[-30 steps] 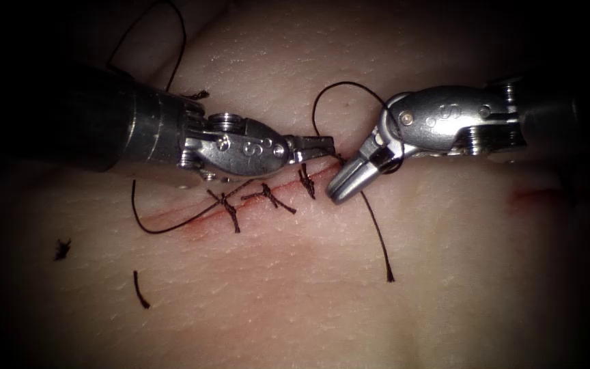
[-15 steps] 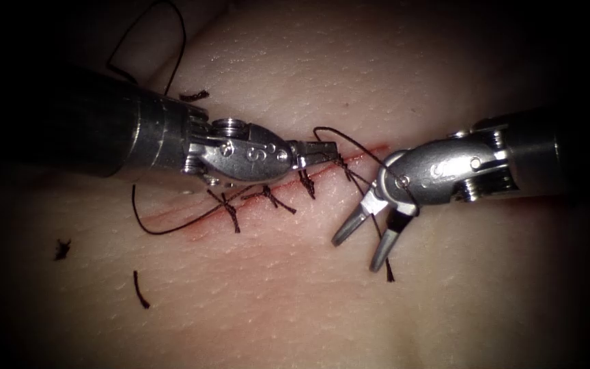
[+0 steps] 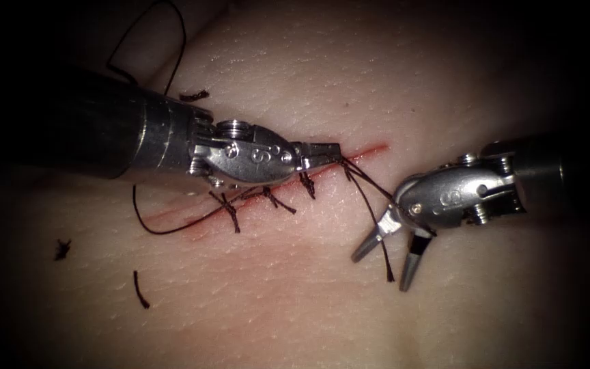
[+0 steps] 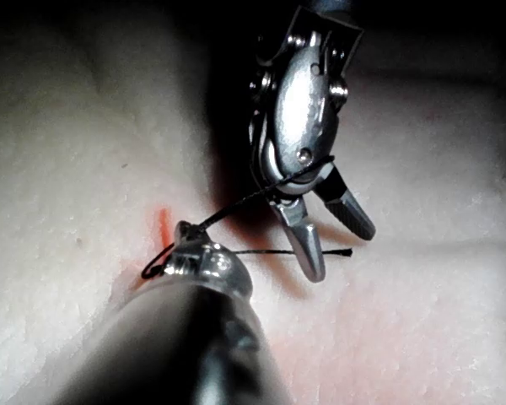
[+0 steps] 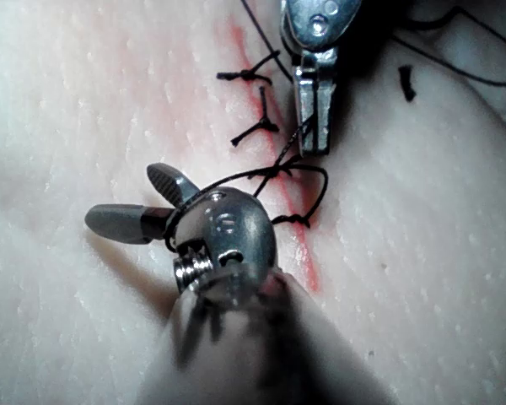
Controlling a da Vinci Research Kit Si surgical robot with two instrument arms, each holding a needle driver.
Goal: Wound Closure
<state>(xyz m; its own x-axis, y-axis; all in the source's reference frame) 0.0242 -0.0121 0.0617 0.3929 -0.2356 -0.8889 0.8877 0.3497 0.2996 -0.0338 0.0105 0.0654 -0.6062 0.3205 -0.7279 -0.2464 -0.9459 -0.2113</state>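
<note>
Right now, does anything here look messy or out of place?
Yes: stray cut ends of thread lie loose on the tissue left of the stitches, and thread is draped around the right tool, whose jaws are open.

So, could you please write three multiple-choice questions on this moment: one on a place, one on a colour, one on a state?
1. Where is the right gripper?
A. right of the cut
B. left of the cut
C. between the finished stitches

2. The thread is:
A. white
B. dark
C. green

3. The left gripper is:
A. open and empty
B. shut on the thread
C. shut on the tissue

Answers:
1 A: it hangs open on the cut's right side, holding nothing.
2 B: the strands look near-black against the pale tissue.
3 B: its jaws pinch a strand right at the cut.
</note>
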